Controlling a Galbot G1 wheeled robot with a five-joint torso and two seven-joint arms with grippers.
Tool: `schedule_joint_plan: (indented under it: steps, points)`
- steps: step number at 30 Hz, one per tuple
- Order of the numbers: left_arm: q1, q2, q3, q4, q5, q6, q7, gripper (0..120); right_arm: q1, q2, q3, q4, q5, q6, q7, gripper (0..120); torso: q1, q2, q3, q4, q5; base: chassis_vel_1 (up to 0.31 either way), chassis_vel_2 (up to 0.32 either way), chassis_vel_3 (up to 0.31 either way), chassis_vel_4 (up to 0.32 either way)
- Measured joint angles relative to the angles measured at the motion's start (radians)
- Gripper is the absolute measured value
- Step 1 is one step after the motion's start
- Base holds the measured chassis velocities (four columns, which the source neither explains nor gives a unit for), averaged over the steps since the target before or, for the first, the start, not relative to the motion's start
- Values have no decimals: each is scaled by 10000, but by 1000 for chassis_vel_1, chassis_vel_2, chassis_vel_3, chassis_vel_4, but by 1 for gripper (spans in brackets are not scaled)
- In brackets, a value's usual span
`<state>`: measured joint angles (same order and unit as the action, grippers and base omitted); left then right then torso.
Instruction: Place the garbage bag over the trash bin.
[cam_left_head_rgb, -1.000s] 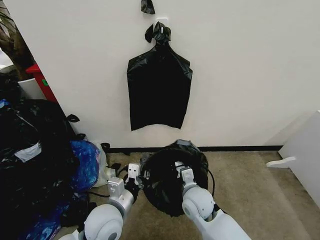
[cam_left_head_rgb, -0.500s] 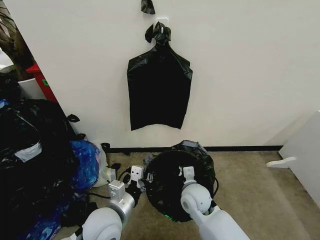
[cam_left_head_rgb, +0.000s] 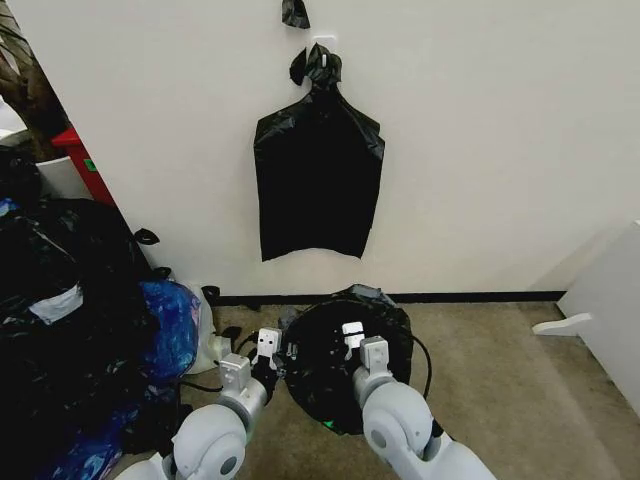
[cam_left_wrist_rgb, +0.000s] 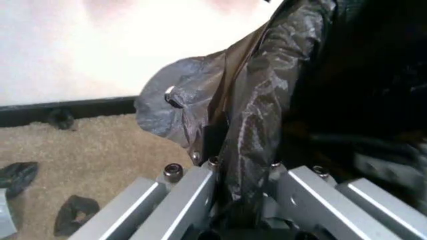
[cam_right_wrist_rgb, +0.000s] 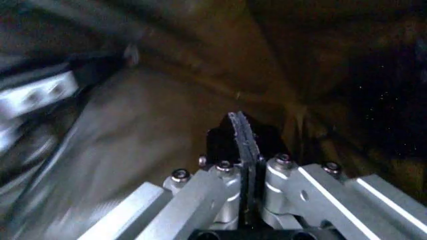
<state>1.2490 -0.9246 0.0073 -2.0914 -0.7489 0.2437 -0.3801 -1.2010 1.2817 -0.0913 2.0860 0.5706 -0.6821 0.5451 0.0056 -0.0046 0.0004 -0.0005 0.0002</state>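
The garbage bag (cam_left_head_rgb: 335, 375), glossy black and crinkled, stands open on the carpet, its round dark mouth facing up, just in front of me, by the wall. The trash bin is hidden. My left gripper (cam_left_head_rgb: 268, 350) is at the bag's left edge. In the left wrist view this gripper (cam_left_wrist_rgb: 243, 187) is shut on a stretched fold of the bag's film (cam_left_wrist_rgb: 260, 100). My right gripper (cam_left_head_rgb: 352, 338) is inside the open bag. In the right wrist view it (cam_right_wrist_rgb: 241, 137) is shut, pads together, with thin brownish film (cam_right_wrist_rgb: 133, 150) of the bag all around it.
A flat black bag hangs from a wall hook above the open one. Stuffed black sacks (cam_left_head_rgb: 60, 300) and a blue plastic bag (cam_left_head_rgb: 170, 330) crowd the left. A white panel (cam_left_head_rgb: 610, 300) stands at the right, with open carpet (cam_left_head_rgb: 500, 370) between.
The bag and my right gripper have shifted slightly left and toward the wall. The left gripper has stayed at the bag's left edge.
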Motion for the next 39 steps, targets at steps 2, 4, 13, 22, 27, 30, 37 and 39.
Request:
schedule_joint_plan:
  steps: [2,4,13,22,27,30,37,39]
  points:
    - [-73,-34,-37,12,-34,-54,-20,0,-129,-143,-21,244,405,-205,119,0,0,0,0,-2,-1,0,0,0,0]
    - [-87,-49,-41,-9,-51,-57,-34,0,-160,-182,-21,252,524,-257,167,0,0,0,0,-2,-1,0,0,0,0]
    - [-80,-73,-53,-312,-105,-57,-86,0,-411,-331,-285,-69,409,-285,225,0,0,0,0,-2,0,0,0,0,0]
    - [-52,-70,-70,-306,-8,-43,-80,0,-107,-510,-7,365,470,-302,319,0,0,0,0,-1,0,0,0,0,0]
    - [3,-89,10,-295,79,46,-154,0,304,-438,114,140,34,-213,383,0,0,0,0,-1,-1,0,0,0,0]
    - [19,-79,20,-334,104,53,-154,0,420,-332,85,-106,-220,-145,385,0,0,0,0,-2,-1,0,0,0,0]
    - [265,-41,-4,-603,284,-3,-122,0,1166,265,97,-1477,-271,5,1016,0,0,0,1,0,-1,0,0,0,0]
    - [348,-35,-15,-674,354,-37,-95,0,1255,247,215,-1686,-213,-13,1033,0,0,0,1,-1,-1,0,0,0,0]
